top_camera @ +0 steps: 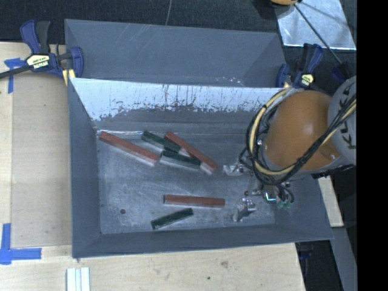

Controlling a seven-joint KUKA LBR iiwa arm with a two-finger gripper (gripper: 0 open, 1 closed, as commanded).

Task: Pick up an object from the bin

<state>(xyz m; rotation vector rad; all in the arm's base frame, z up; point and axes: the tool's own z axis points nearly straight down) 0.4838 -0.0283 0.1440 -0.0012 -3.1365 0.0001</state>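
My gripper [239, 190] is low at the right end of the bin floor, under the arm's orange cover. It stands open, one metal fingertip [233, 170] farther back and the other [245, 211] nearer the front, with nothing between them. A flat red-brown bar [194, 201] lies just left of it, its right end close to the front fingertip. A short dark green bar [172, 218] lies tilted below that bar, near the front wall.
Toward the back left of the floor lies a loose cluster: a long red-brown bar [129, 148], another red-brown bar [191, 152] and two dark green bars [160, 140] [180, 159]. The arm and its cables cover the bin's right side.
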